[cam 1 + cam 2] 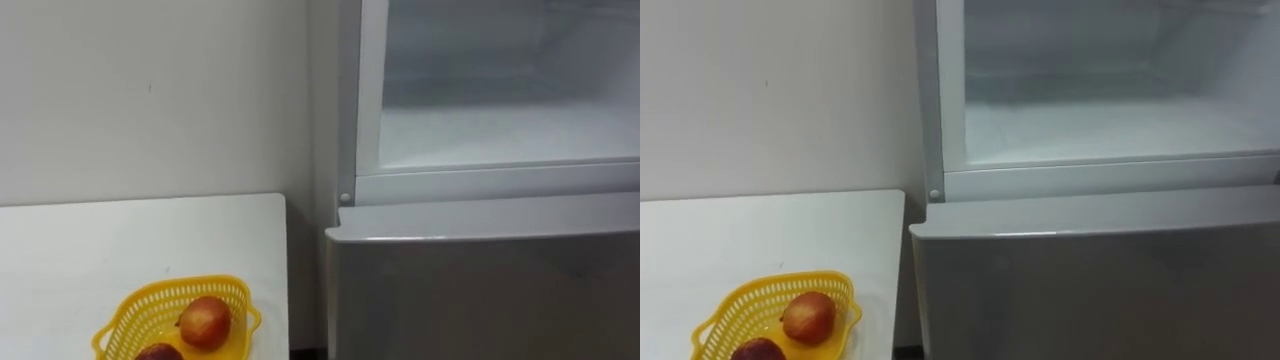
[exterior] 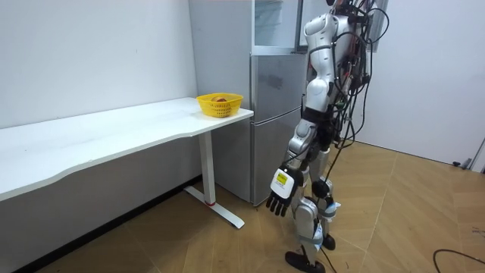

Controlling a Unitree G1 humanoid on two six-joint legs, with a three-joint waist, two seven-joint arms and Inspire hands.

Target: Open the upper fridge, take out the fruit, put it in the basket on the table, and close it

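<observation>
- Yellow basket (image 1: 150,305) on white table (image 1: 140,235), 7 o'clock: two reddish fruits (image 1: 206,322) inside.
- Upper fridge compartment (image 1: 500,110) open, 1 o'clock.
- Left hand (image 2: 280,199) hangs at side, fingers loose, holding nothing.

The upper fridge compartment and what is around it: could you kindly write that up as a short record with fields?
upper fridge compartment: open, white inside, no item on the part of the shelf in view
lower fridge door: shut
yellow basket: on the white table, near its end by the fridge
fruit: a red-yellow fruit and a darker fruit, both in the basket
left hand: hangs low at the robot's side, fingers relaxed, holding nothing
robot: stands in front of the fridge
</observation>
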